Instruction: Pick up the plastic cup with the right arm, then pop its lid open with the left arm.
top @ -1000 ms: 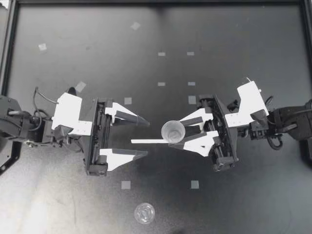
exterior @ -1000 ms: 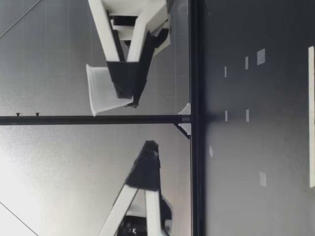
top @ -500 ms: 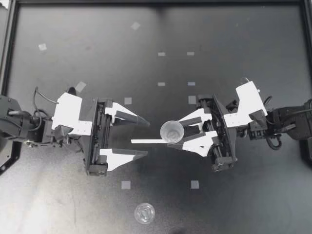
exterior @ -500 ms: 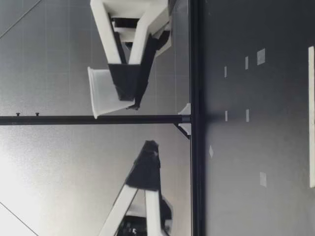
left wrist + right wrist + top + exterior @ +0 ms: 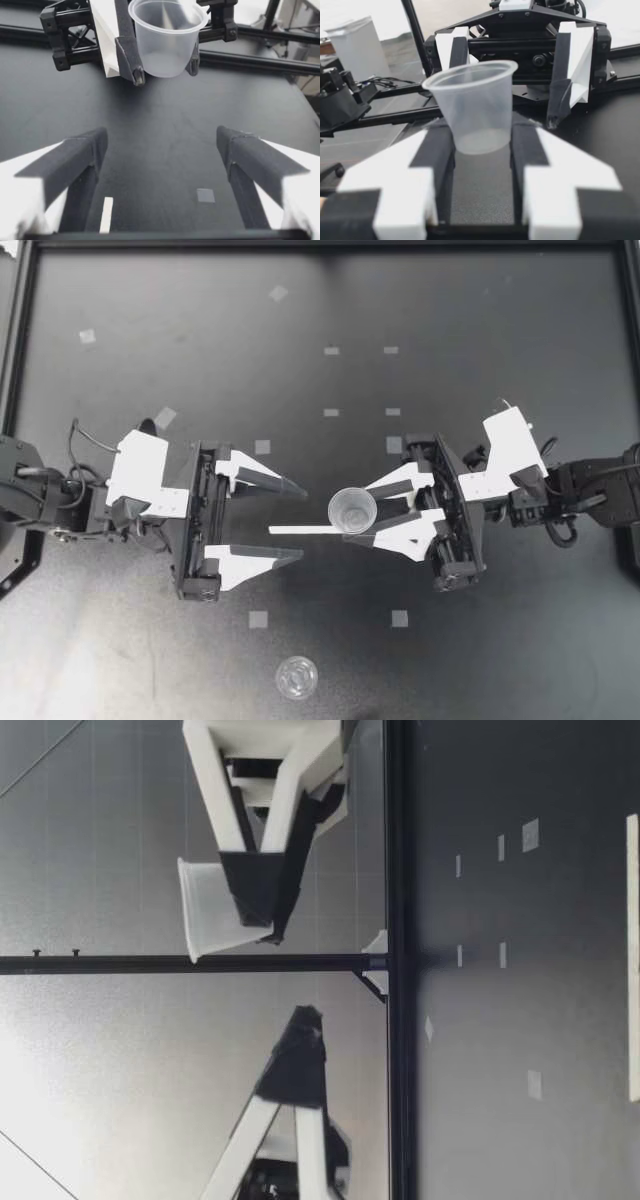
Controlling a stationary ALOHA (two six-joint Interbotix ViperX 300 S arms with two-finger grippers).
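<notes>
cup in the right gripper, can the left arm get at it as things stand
Probably yes: the left gripper faces the cup with fingers open and nothing between them; the right gripper clamps only its sides.

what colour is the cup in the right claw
The cup is colourless, translucent plastic; it shows best in the right wrist view.

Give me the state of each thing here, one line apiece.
cup: upright, empty, held above the table.
right tool: shut on the cup.
left tool: open, empty.
round clear piece: lying on the table, untouched.
white strip: flat on the table.
</notes>
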